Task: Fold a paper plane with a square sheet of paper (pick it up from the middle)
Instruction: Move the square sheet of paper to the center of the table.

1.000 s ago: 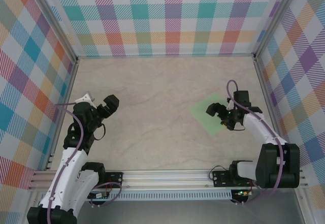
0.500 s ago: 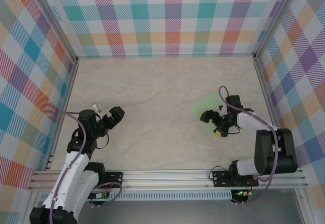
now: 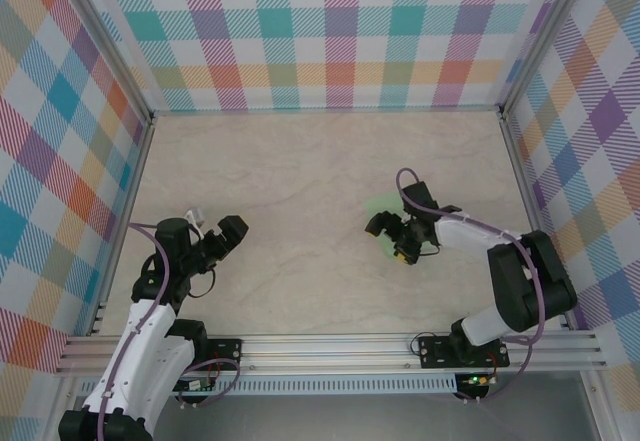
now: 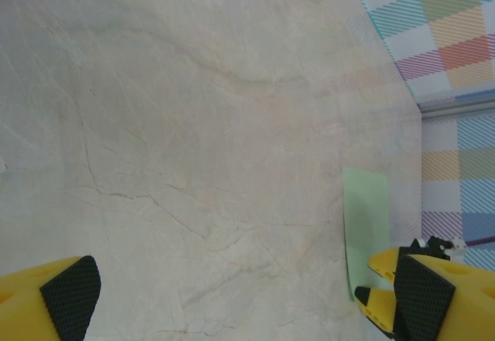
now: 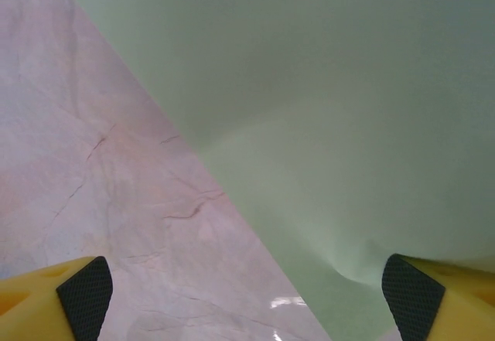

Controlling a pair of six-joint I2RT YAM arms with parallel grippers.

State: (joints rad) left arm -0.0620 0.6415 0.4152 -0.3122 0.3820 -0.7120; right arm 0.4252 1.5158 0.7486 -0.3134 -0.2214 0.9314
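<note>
Spanning the enclosure, one marble-patterned tabletop [image 3: 300,161] lies inside three plaid walls [image 3: 330,41]. Of two grippers, the left gripper [image 3: 236,233] gapes empty. The right gripper [image 3: 389,239], spread wide, straddles an edge of the single square sheet of paper [image 3: 380,204], flat right of centre.

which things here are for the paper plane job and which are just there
For the job: square sheet of paper; right gripper, open, straddling its edge; left gripper, open, away from it.
Just there: table; plaid walls; metal rail.
</note>
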